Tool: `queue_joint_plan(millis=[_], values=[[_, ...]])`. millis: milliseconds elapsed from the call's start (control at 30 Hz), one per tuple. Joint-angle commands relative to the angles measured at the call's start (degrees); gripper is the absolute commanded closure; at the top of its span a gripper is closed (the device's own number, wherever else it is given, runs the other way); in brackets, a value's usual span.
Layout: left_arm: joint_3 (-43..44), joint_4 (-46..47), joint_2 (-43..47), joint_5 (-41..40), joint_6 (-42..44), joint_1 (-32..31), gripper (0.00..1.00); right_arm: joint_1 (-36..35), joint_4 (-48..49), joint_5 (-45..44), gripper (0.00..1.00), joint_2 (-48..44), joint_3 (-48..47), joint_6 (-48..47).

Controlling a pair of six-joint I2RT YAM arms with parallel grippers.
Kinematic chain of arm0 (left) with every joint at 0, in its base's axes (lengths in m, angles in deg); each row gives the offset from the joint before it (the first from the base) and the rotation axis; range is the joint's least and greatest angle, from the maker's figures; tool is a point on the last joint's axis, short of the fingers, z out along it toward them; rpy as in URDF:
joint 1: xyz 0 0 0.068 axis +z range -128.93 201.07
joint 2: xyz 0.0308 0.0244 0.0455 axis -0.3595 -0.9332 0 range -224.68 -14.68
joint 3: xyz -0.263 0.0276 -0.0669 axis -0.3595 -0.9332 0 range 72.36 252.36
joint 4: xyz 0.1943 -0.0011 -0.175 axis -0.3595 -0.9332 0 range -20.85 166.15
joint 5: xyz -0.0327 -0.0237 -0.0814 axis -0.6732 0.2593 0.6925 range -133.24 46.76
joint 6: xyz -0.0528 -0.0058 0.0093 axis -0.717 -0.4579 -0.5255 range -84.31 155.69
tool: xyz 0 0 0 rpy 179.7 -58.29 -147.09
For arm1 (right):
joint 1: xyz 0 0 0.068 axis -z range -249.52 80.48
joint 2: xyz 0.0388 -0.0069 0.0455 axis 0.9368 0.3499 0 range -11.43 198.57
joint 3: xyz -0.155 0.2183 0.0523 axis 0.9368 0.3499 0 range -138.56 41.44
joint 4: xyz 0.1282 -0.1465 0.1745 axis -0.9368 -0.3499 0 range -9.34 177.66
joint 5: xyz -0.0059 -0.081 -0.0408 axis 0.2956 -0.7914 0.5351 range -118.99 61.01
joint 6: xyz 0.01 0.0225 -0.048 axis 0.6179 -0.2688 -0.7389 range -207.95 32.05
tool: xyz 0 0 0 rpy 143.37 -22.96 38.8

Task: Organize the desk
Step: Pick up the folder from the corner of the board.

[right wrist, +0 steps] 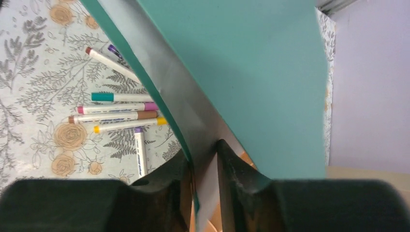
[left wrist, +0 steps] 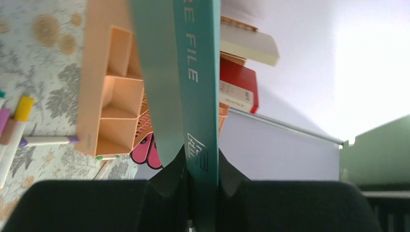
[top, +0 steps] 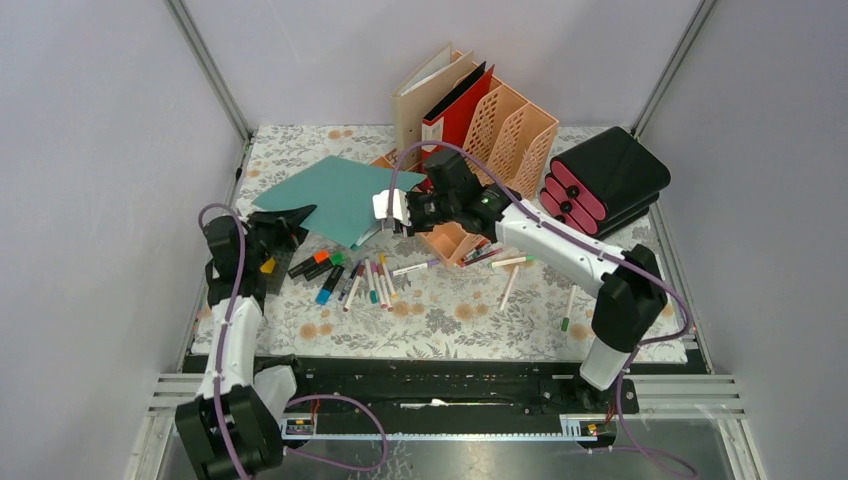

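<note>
Two arms reach over one bench (top: 450, 325), the flower-print cloth top that fills the floor between the grey walls, ahead of the arm bases.

Black case (top: 610, 175) with pink round ends lies at the far right of the bench. Peach file rack (top: 515, 135) stands at the far middle. A red binder (top: 455, 112) and a beige binder (top: 425, 90) stand upright in it.

Teal folder (top: 335, 192) sits left of centre, held off the cloth between both arms.

Left tool (left wrist: 202, 162) is clamped on the teal folder's lettered spine edge (left wrist: 196, 72), with black fingers (left wrist: 169, 176) pressed against both sides.

Right tool (right wrist: 203, 154) has the folder's thin cover edge (right wrist: 251, 72) running between its fingers (right wrist: 232, 166), with a narrow gap showing. It just straddles the edge.

Peach divided tray (top: 452, 240) lies below the right tool, near the rack. The left wrist view shows its compartments (left wrist: 111, 101).

Loose markers (top: 360, 280) are scattered mid-bench, a cluster near the folder's near edge and a few more to the right of the tray. The right wrist view shows several (right wrist: 121, 111) lying flat side by side on the cloth, with teal, pink, brown, yellow and purple caps.
</note>
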Motion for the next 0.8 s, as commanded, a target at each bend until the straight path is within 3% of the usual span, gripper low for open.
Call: queue_joint_plan(millis=[0, 167, 233, 467, 633, 767], values=[[1.2, 9.0, 6.9, -1.1, 4.7, 1.1, 1.0, 0.0, -1.9, 5.0, 0.62, -6.1, 1.1, 5.8], [3.0, 7.4, 12.5, -3.9, 9.6, 1.4, 1.0, 0.1, -4.6, 7.5, 0.23, -10.8, 2.7, 11.3], [4.2, 6.6, 13.9, -4.6, 11.9, 1.4, 1.0, 0.1, -7.4, 9.2, 0.15, -13.7, 3.4, 11.6], [8.8, 4.7, 17.1, -4.0, 24.0, 1.5, 1.0, 0.1, -20.4, 14.7, 0.02, -24.2, 8.7, 7.9], [6.0, 15.3, 18.7, 3.0, 25.7, 1.4, 1.0, 1.1, -24.8, 16.0, 0.0, -33.2, 17.3, 4.3], [3.5, 25.3, 20.1, 7.8, 25.5, 1.5, 1.0, 8.2, -26.9, 20.2, 0.0, -38.9, 23.8, 2.4]])
